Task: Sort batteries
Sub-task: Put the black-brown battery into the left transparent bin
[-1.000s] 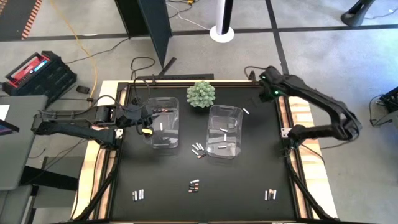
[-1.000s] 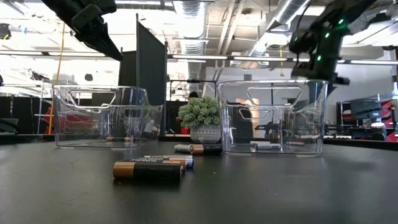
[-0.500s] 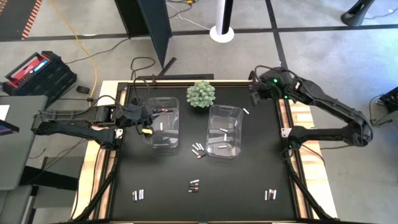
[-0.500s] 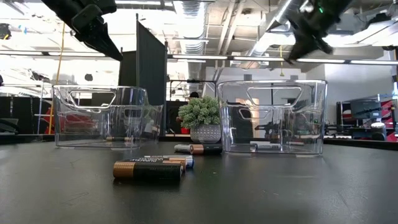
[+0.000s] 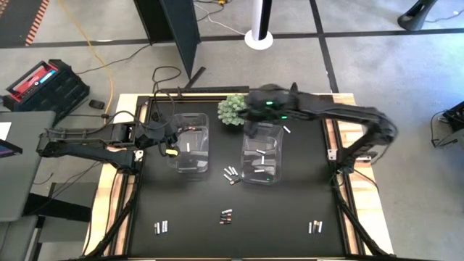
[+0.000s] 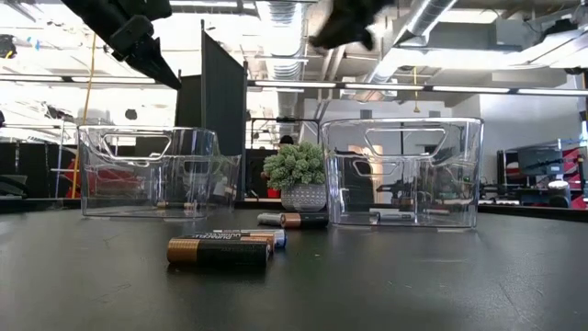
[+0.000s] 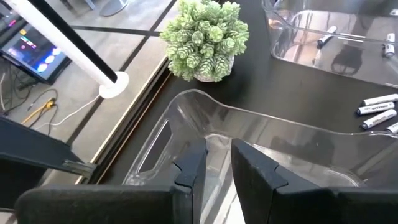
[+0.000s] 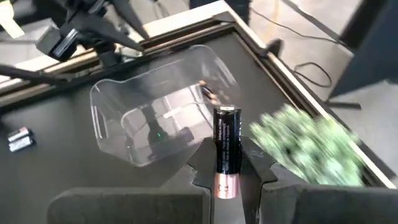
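My right gripper (image 8: 227,152) is shut on a dark battery with a copper end (image 8: 226,134). It hangs high above the table near the green plant (image 5: 234,109) and the right clear bin (image 5: 262,154). My left gripper (image 7: 217,165) hovers over the left wall of the left clear bin (image 5: 190,142), narrowly open and empty. Both bins hold a few batteries, with pale cells (image 5: 261,152) in the right one. Loose batteries lie on the black table in small groups (image 5: 230,174), (image 5: 226,216), (image 5: 162,227), (image 5: 315,227). A single pale one (image 5: 287,130) lies beside the right bin. My right gripper pinches the dark battery between its two fingers, on the sides of the half nearer the copper end (image 8: 225,177). The battery lies along the fingers, its black end (image 8: 226,115) sticking out past the tips. It is lifted clear of everything.
The plant stands at the table's far middle between the two bins. Wooden rails (image 5: 125,188) edge the table on the left and right. Bare black tabletop lies toward the near edge between the battery groups. In the low view, two batteries (image 6: 220,250) lie close to the camera.
My right arm has swung from the table's far right corner toward the left, staying high. Its gripper has ended up over the plant and the right bin's far end. The bins and loose batteries have not moved.
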